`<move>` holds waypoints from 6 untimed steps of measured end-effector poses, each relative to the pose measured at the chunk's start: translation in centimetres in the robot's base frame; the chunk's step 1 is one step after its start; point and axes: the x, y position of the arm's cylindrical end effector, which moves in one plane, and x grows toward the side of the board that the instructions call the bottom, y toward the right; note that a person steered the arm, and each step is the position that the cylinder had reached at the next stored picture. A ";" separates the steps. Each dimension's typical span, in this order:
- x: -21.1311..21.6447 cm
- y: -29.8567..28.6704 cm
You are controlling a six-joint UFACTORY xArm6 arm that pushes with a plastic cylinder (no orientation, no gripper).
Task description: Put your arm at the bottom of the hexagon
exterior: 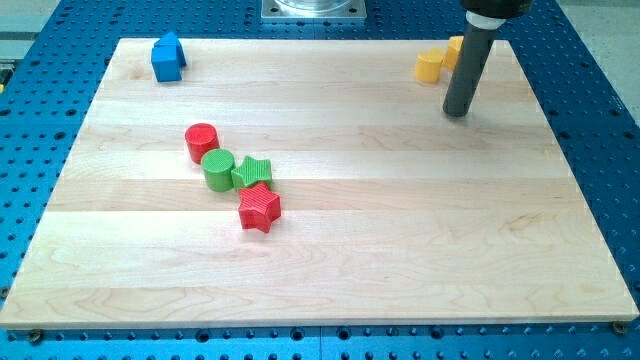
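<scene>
Straight dark grey rod, white collar

One camera looks down at a slant from the wooden board's near edge, framing the whole board.

A pale wooden surface lies on a blue perforated base, with a grey metal plate at the view's top edge. Near the surface's top left corner stand two blue blocks, a cube close in front of a triangular one, well apart from the rest. Left of centre, four blocks run in a close diagonal chain: a red cylinder, a green cylinder touching it, a green star just beside that, and a red star lowest.
</scene>
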 end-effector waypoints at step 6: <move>0.0 3.6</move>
